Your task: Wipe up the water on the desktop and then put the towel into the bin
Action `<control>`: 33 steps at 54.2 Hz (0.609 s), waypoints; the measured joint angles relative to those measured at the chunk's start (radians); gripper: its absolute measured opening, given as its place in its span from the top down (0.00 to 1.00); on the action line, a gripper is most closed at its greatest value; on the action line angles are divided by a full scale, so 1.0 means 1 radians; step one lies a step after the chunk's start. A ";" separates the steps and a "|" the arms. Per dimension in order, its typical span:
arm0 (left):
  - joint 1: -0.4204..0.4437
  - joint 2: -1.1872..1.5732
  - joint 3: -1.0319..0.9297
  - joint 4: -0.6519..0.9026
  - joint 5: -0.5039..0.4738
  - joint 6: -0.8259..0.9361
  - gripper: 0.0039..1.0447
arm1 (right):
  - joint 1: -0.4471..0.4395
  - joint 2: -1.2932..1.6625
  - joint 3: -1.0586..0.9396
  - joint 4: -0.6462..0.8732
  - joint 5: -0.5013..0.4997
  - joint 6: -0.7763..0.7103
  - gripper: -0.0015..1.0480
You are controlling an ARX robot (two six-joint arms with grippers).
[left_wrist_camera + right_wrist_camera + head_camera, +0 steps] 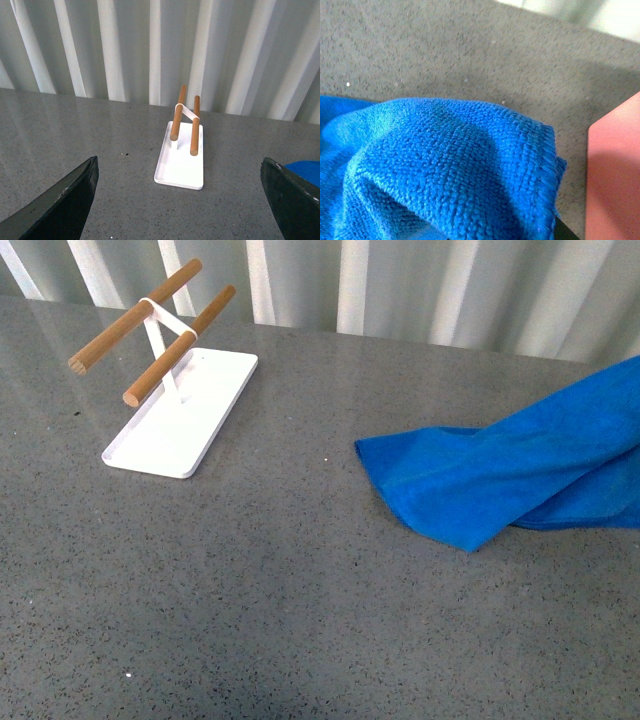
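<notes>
Trailing over the right side of the worktop [300, 620], the blue towel [500, 475] rises toward the right edge; the right jaws grip it. Left jaws stand wide apart, empty, facing a white rack [179, 167].

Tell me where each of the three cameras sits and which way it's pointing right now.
Front view: on the body, looking down across the desktop at the white rack and the towel; no arm shows.
Left wrist view: low over the desktop, facing the rack and ribbed wall; the left tool's dark fingers show, spread wide.
Right wrist view: close over the towel, a pink object beside it; a dark sliver, perhaps the right tool.
Shared: front and left wrist show the rack; all three, the towel.
</notes>
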 joint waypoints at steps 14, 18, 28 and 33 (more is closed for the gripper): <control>0.000 0.000 0.000 0.000 0.000 0.000 0.06 | -0.027 -0.137 0.138 -0.092 -0.021 0.023 0.97; 0.000 0.000 0.000 0.000 0.000 0.000 0.06 | -0.050 -0.173 0.183 -0.120 -0.029 0.029 0.97; 0.000 0.000 0.000 0.000 0.000 0.000 0.06 | -0.146 -0.241 0.286 -0.171 -0.064 0.058 0.97; 0.000 0.000 0.000 0.000 0.000 0.000 0.06 | -0.217 -0.264 0.348 -0.196 -0.093 0.087 0.97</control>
